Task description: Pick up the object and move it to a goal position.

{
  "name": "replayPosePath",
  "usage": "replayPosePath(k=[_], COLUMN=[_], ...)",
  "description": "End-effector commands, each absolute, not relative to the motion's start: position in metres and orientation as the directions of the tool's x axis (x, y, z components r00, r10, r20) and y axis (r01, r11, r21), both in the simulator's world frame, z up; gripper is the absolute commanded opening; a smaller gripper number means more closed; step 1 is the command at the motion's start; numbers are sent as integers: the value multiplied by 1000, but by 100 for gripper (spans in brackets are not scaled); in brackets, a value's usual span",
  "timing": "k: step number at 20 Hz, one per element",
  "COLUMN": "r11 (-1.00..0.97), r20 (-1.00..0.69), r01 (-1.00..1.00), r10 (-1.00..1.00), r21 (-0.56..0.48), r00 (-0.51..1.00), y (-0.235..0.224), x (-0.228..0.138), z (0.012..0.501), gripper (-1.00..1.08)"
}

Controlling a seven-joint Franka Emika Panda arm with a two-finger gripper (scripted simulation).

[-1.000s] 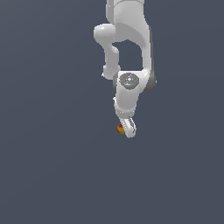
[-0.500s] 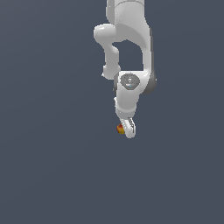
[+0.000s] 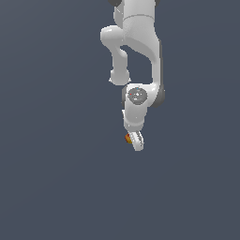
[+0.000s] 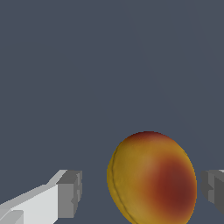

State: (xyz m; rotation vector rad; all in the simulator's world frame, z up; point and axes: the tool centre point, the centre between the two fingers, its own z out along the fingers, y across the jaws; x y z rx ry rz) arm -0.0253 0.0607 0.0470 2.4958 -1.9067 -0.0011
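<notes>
Our arm has shifted slightly lower since half a second ago: it hangs over the flat grey-blue ground [image 3: 56, 178], and the gripper [image 3: 134, 140] sits near the middle of the exterior view. From there we make out the object [image 3: 127, 138] only as a small orange-red speck at the gripper's tip, on the exterior view's left side of the white hand, touching or almost touching it. Our wrist view gives more: the fruit [image 4: 151, 178], yellow-orange with a dark red blush, lies between our two fingers [image 4: 69, 194], which are spread wide. One grey pad stands clearly apart from the fruit, with bare ground showing between them; the other pad is just beside it with only a narrow gap. We are not pinching it.
</notes>
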Motion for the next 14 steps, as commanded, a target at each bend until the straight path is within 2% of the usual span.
replayPosePath(k=[1,5,6,14], r11=[-262,-262,-262,-262], r20=[0,0,0,0], r01=[-965,-965,-965,-965], r10=[-965,-965,-965,-965], r21=[0,0,0,0], r00=[262,262,262,262], y=[61,61,61,61], x=[-25,-24,-24,-24], z=[39,34,34,34], gripper=[100,100,-100,-100])
